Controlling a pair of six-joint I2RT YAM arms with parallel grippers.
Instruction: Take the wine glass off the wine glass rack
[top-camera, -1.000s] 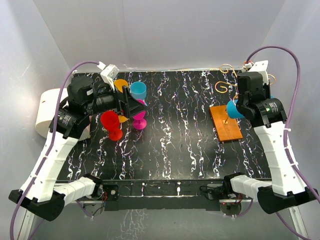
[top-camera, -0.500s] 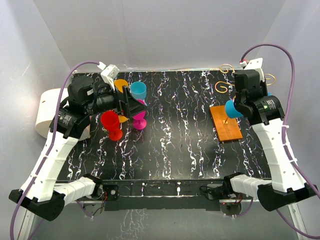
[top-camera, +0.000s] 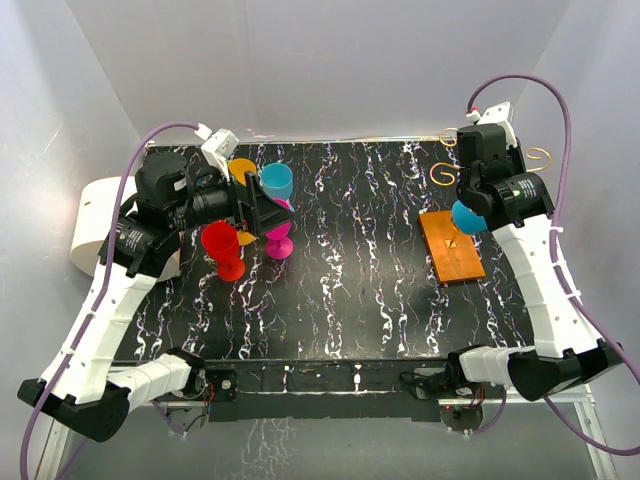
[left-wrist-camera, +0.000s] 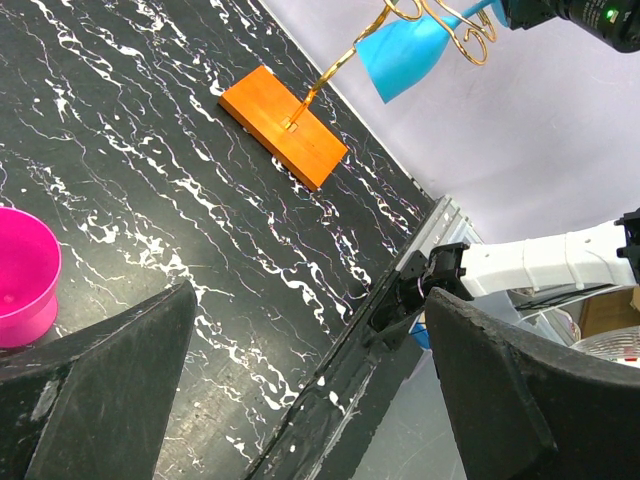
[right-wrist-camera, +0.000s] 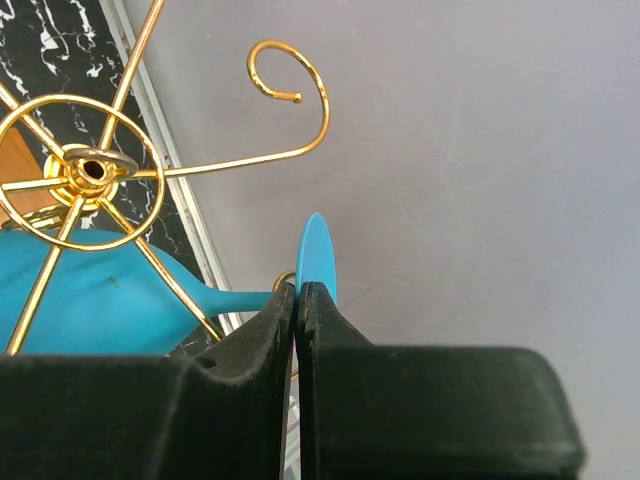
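Observation:
A blue wine glass hangs tilted among the gold wire hooks of the wine glass rack, whose orange base plate lies at the table's right. My right gripper is shut on the thin edge of the glass's round foot, up by the back wall. A gold wire crosses the stem close to the bowl. In the top view the right gripper sits just above the bowl. My left gripper stands open and empty at the far left, high over the table.
Red, pink, blue and orange glasses stand together under the left gripper. A white roll lies off the table's left edge. The back wall is close behind the rack's curled hooks.
The right arm has swung up and toward the back left, still shut on the glass's foot, and the blue bowl has shifted slightly with it. The left arm has not moved.

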